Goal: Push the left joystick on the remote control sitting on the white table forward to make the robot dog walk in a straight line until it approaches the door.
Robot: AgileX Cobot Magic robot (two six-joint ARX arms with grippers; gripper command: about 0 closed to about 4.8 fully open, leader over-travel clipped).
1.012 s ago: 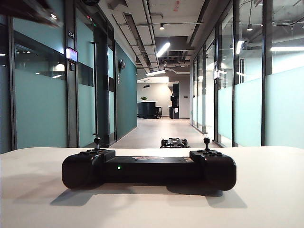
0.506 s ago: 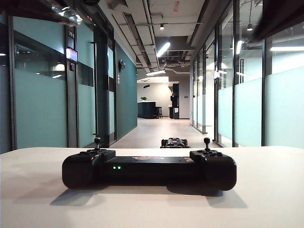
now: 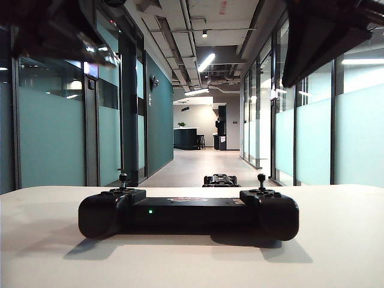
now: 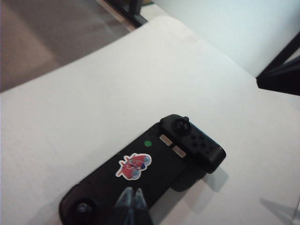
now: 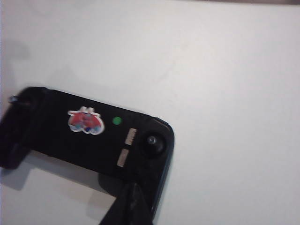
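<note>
The black remote control (image 3: 188,213) lies on the white table (image 3: 336,252) with one green light lit. Its left joystick (image 3: 123,178) and right joystick (image 3: 261,177) stand upright and untouched. Beyond the table's far edge, the robot dog (image 3: 220,180) sits low on the corridor floor. My left gripper (image 4: 132,194) is shut and hovers above the remote's middle bar, beside the left joystick (image 4: 84,207). My right gripper (image 5: 132,187) is shut, above the remote's edge near the right joystick (image 5: 152,143). Both hold nothing.
The left arm (image 3: 54,30) and right arm (image 3: 324,30) show as dark blurs high in the exterior view. Glass walls and doors line both sides of the corridor; a counter (image 3: 186,138) stands at its far end. A sticker (image 4: 133,166) marks the remote.
Both arms have come down into the top of the exterior view, the right one further. The remote and the robot dog have not moved. The remote's green light blinked.
</note>
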